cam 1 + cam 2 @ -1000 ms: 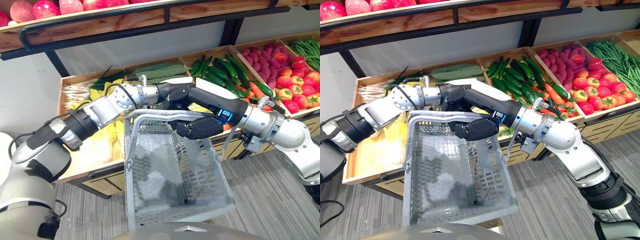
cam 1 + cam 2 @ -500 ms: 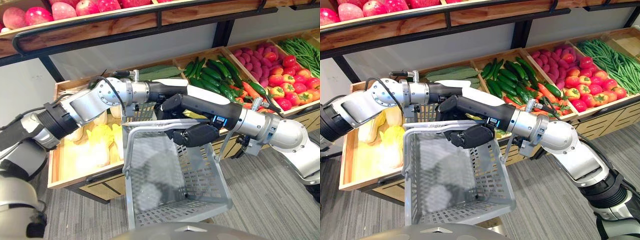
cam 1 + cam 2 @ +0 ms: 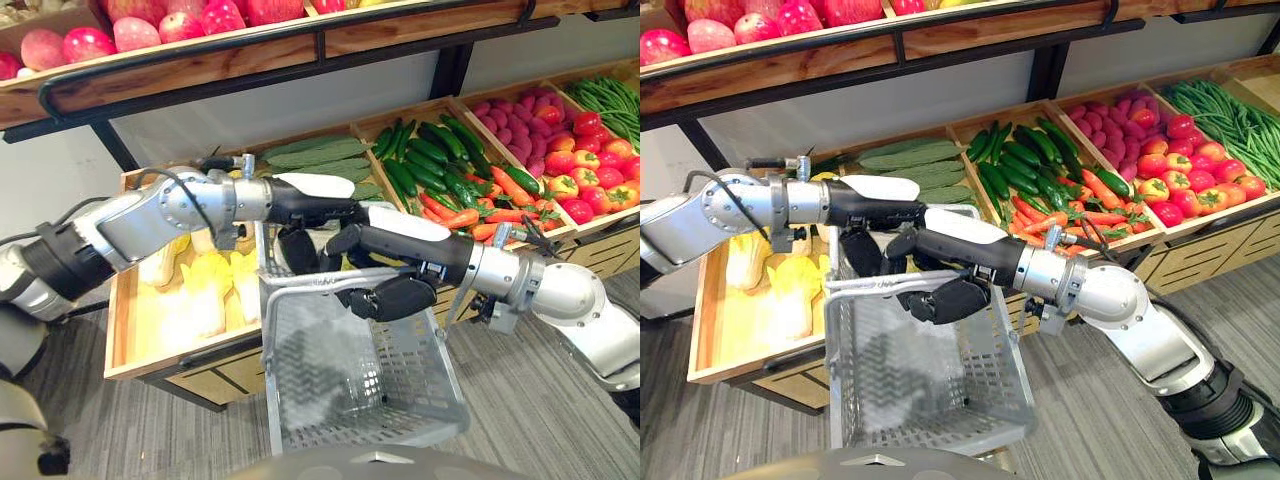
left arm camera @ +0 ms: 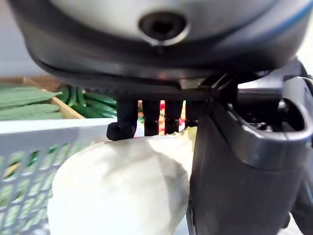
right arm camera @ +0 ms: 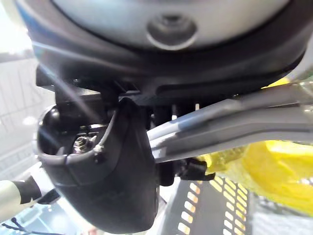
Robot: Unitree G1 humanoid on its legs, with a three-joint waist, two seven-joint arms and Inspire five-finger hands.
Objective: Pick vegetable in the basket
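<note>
- As the fingers of our right hand (image 3: 397,297) curl round the handle (image 3: 300,280) of the grey basket (image 3: 352,375), we hold it before the crates (image 3: 128,342).
- Our left hand (image 3: 298,250) has its fingers (image 4: 121,128) clasped on a pale vegetable (image 4: 122,191) at the basket's rear rim.

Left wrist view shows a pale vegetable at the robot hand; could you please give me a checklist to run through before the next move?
1. Left robot hand curled over the vegetable: ok.
2. Right robot hand curled round the handle: ok.
3. Basket opening facing up: ok.
4. Room left in the basket: ok.
5. Vegetable already past the basket's rim: cannot tell.
</note>
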